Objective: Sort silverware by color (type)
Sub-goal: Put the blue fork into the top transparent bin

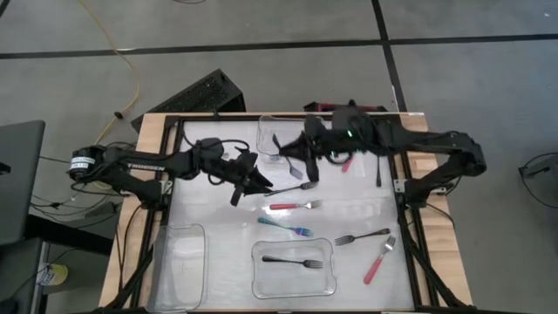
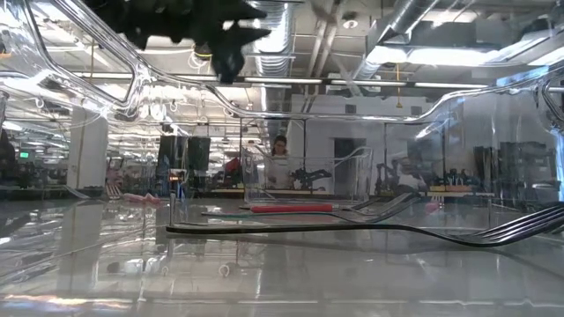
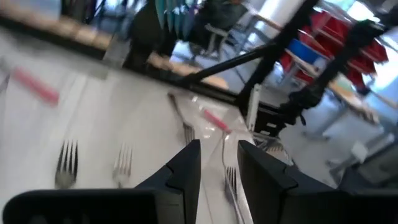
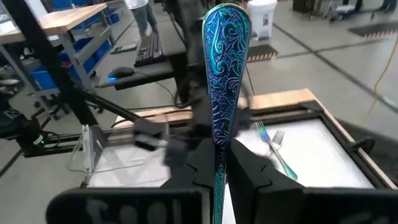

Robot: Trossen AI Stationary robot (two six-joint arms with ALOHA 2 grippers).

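Silverware lies scattered on the desk (image 1: 218,253). The right gripper (image 4: 219,163) has its fingers clamped on a teal fork (image 4: 224,74), held above the far clear bin (image 1: 266,131). Recommend lowering it inside before release. The left gripper (image 3: 219,163), fingers apart, hovers mid-desk.

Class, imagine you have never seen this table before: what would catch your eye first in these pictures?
First, the blue iridescent fork standing upright in the right gripper, its ornate handle filling the right wrist view. Next, both dark arms meeting over the table's far middle, the left gripper empty. Below them lie a red-handled fork and a black fork inside a clear bin.
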